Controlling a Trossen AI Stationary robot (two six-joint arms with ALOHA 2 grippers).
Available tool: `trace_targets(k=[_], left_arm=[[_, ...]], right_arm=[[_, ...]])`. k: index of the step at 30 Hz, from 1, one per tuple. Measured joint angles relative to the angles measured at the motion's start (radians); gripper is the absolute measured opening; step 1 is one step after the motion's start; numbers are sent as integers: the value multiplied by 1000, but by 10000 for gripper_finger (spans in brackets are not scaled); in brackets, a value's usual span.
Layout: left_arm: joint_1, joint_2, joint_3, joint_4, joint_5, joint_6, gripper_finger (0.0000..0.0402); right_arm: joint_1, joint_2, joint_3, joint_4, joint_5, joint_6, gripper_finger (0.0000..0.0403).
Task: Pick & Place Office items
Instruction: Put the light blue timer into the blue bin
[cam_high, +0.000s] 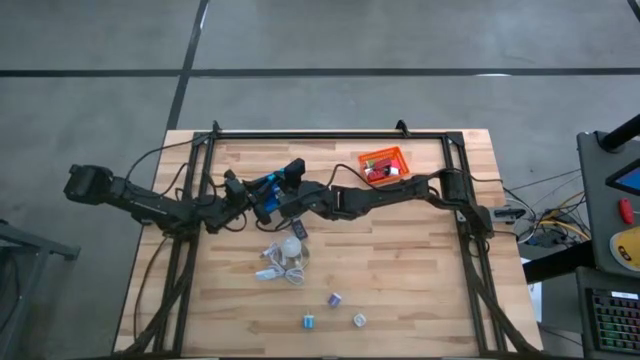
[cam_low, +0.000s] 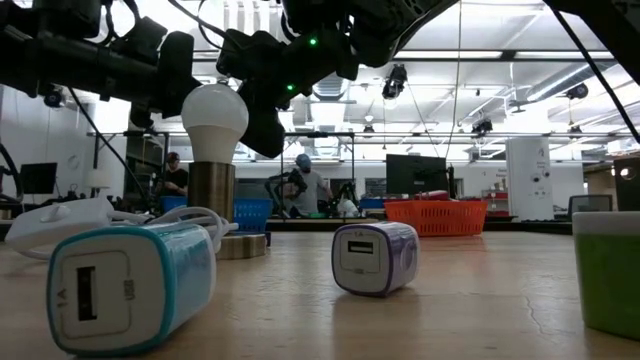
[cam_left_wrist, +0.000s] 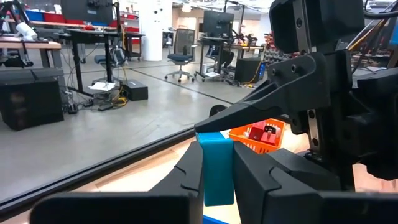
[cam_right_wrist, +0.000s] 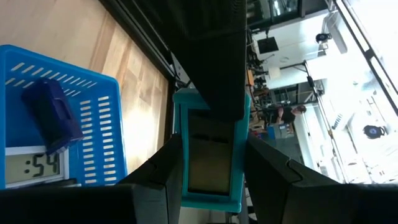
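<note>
Teal item gripped by both grippers above blue basket

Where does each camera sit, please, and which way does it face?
High view: above the table, looking straight down; shows both arms and the orange basket.
Low view: at tabletop height, looking level past the bulb into the room; arms overhead.
Left wrist view: on the left wrist, facing the orange basket; its jaws clamp the teal item.
Right wrist view: on the right wrist, looking over the blue basket; its jaws grip the same teal item.
Shared: both wrist views show that item.
</note>
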Motion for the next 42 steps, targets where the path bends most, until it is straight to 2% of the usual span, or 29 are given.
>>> trace_targets(k=[15, 17, 19, 23, 27, 31, 37, 42], left_arm=[[-1, 0, -1, -2, 3, 5, 51], [-1, 0, -1, -2, 6, 6, 51], [-2, 0, -1, -6, 35, 16, 51], [-3, 1, -1, -6, 45, 16, 51], [-3, 1, -1, -5, 35, 12, 51], [-3, 0, -1, -19, 19, 12, 51], [-1, -4, -2, -105, -46, -21, 51], [11, -12, 5, -198, -67, -66, 51]], right_arm=[[0, 0, 0, -1, -3, 0, 123], [0, 0, 0, -1, -1, 10, 154], [0, 1, 0, 3, 3, 27, 204], [-5, 1, 0, 6, 75, 24, 290], [-16, 1, 0, -8, 129, 11, 328], [-28, -1, 0, -72, 153, 43, 329], [-46, -23, -12, -222, 153, 175, 314], [-51, -94, -89, -243, 120, 252, 307]])
